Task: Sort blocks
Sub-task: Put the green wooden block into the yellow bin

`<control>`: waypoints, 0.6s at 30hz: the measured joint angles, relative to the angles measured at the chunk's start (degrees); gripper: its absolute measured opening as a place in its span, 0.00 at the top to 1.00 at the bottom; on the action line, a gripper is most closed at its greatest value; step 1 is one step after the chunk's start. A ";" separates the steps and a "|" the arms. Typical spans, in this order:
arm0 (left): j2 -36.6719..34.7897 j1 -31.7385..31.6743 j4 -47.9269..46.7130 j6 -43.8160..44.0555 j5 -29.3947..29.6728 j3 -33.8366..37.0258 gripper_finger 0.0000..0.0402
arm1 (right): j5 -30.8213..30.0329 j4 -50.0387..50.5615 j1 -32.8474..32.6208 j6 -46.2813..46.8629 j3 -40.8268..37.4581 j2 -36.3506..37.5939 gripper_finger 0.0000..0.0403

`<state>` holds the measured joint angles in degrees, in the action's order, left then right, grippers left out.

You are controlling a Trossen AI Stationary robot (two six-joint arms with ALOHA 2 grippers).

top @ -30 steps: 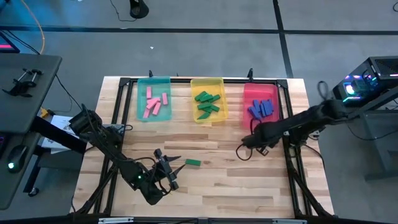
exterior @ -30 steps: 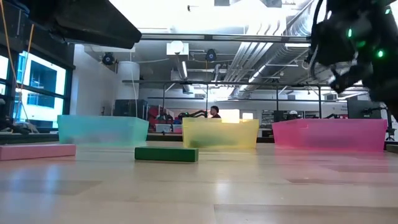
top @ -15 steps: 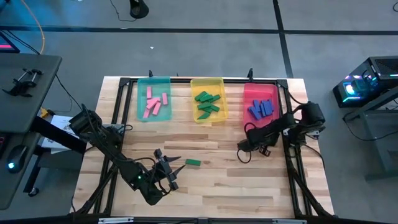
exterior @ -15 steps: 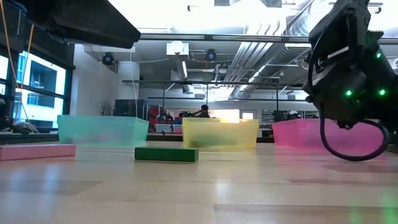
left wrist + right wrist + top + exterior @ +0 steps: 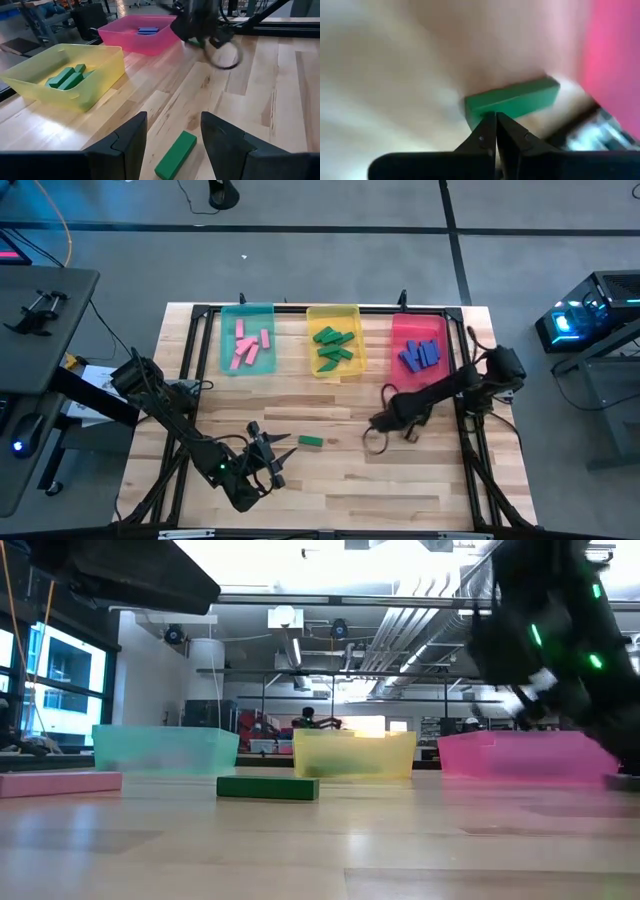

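Green block [image 5: 310,442] beyond pincers [image 5: 281,437]

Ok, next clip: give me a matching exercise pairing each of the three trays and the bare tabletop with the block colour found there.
Column one:
1. teal tray
2. yellow tray
3. red tray
4. open tabletop

Column two:
A. blue blocks
B. two green blocks and a pink one
C. pink blocks
D. several green blocks

Pairs: 1-C, 2-D, 3-A, 4-B
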<state>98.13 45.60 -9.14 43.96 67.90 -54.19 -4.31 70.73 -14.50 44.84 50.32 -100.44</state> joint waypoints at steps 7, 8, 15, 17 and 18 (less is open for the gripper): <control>0.00 0.00 0.02 0.01 0.00 -0.02 0.57 | -11.64 -4.73 -7.40 -6.57 15.73 1.99 1.00; 0.00 0.00 0.03 0.01 -0.02 0.00 0.57 | -13.63 -5.22 -8.15 -8.93 16.61 2.44 1.00; 0.00 0.17 -0.05 -0.08 -0.58 -0.01 0.57 | -12.43 -12.97 -7.27 -26.40 13.90 5.51 0.84; 0.00 0.22 -0.04 -0.04 -1.02 -0.01 0.57 | -11.75 -16.27 -6.81 -30.14 11.68 6.02 0.75; 0.00 0.22 -0.05 -0.04 -1.40 -0.02 0.57 | -11.48 -18.10 -6.48 -32.53 10.25 6.07 0.69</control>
<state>98.13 45.82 -9.19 43.92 66.50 -54.21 -15.79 52.62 -20.98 12.31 60.57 -94.37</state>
